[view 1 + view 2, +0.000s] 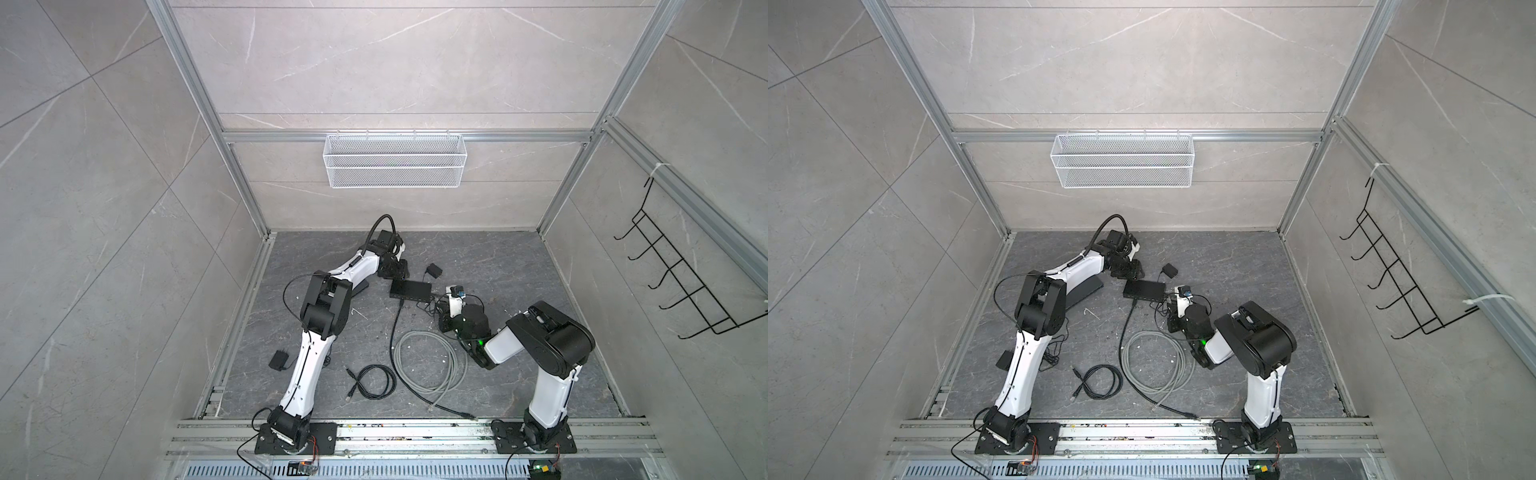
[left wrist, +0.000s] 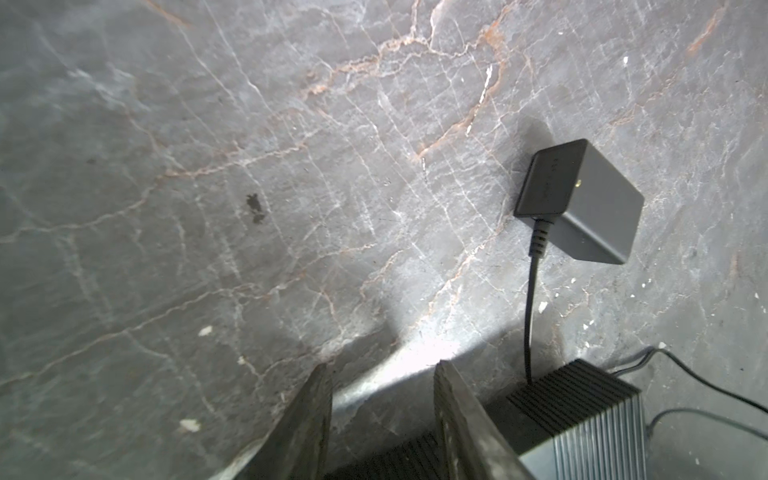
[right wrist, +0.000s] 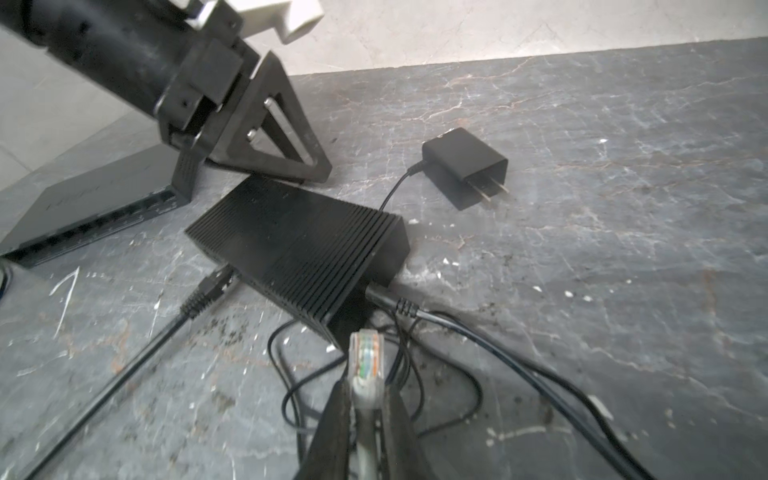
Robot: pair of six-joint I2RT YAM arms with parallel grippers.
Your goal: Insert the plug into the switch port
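Note:
The switch (image 1: 410,289) is a black ribbed box lying flat mid-floor, also seen in the right wrist view (image 3: 299,249) and the left wrist view (image 2: 582,407). My right gripper (image 3: 365,384) is shut on the clear plug (image 3: 365,357) of the grey cable (image 1: 432,361). The plug's tip points at the switch's near corner, a short gap away. A black cable (image 3: 203,291) is plugged into the switch's front face. My left gripper (image 2: 382,365) stands open over the switch's far end (image 3: 266,166), with floor showing between its fingers. Whether they touch the box I cannot tell.
A black power adapter (image 1: 434,271) lies just behind the switch, and thin black leads (image 3: 457,374) tangle under my right gripper. A flat black device (image 3: 83,212) lies under the left arm. A second adapter (image 1: 277,359) and a black cable coil (image 1: 376,380) lie nearer the front.

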